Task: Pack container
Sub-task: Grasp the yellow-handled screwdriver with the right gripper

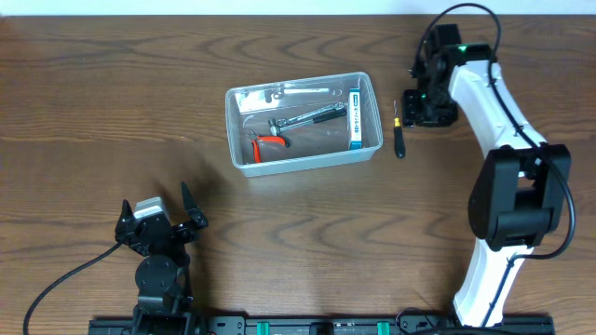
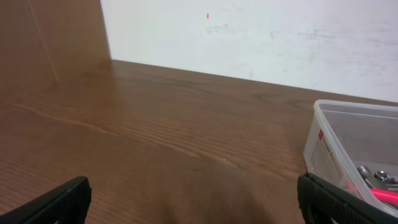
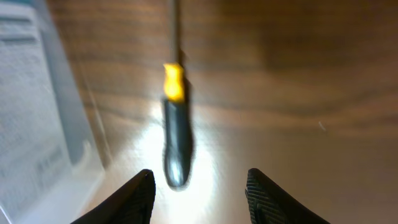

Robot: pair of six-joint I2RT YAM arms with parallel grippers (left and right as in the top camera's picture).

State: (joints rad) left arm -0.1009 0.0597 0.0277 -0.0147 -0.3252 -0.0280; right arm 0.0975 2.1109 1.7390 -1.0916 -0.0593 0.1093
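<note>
The clear plastic container [image 1: 242,156] stands mid-table. It holds a metal wrench [image 1: 307,117], red-handled pliers [image 1: 270,142] and a blue-and-white box [image 1: 355,117]. A black-handled screwdriver [image 1: 399,136] with a yellow collar lies on the table just right of the container. My right gripper [image 1: 419,107] hovers open beside it; in the right wrist view the screwdriver [image 3: 175,140] lies just ahead of the open fingers [image 3: 200,186]. My left gripper [image 1: 160,219] is open and empty near the front left; the container's corner [image 2: 336,134] shows at the right of its view.
The wooden table [image 1: 112,112] stretches around the container. A white wall [image 2: 261,37] rises behind the table's far edge in the left wrist view.
</note>
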